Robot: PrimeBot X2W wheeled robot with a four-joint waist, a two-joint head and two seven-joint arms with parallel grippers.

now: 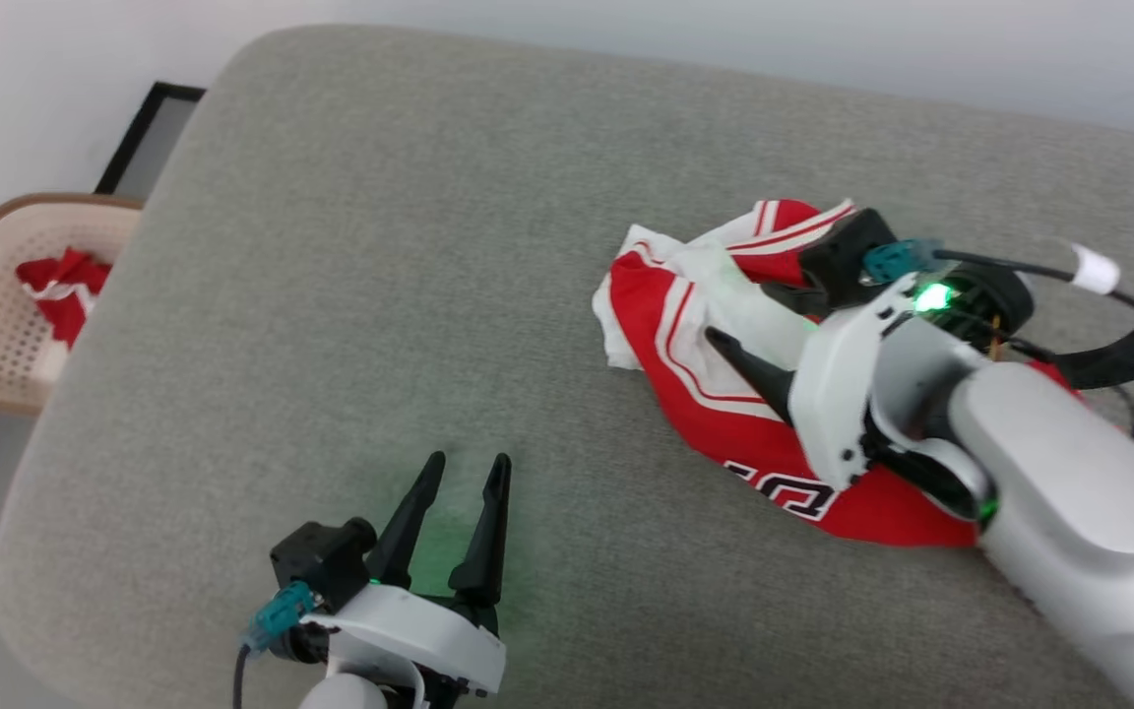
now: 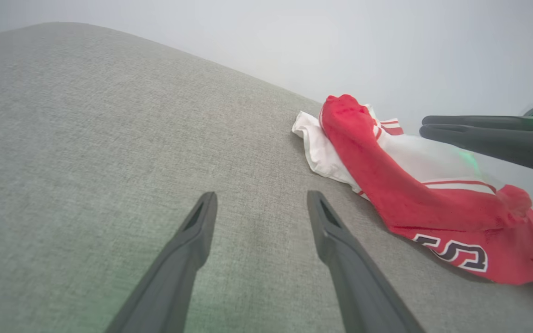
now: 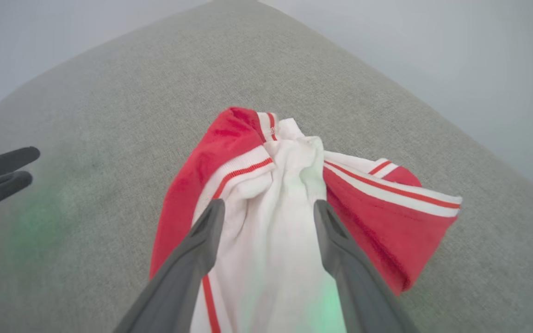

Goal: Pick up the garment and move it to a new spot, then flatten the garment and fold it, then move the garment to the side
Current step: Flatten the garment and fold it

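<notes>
Here the garment is lying crumpled centre-right on the grey cushion; the right pincer is hanging spread over its white part, perhaps touching; the left pincer is gaping, lower left.

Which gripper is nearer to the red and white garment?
Right. The right gripper hangs open directly over the garment, its fingers on either side of the white fabric. The left gripper is apart from it, over the grey cushion.
</notes>
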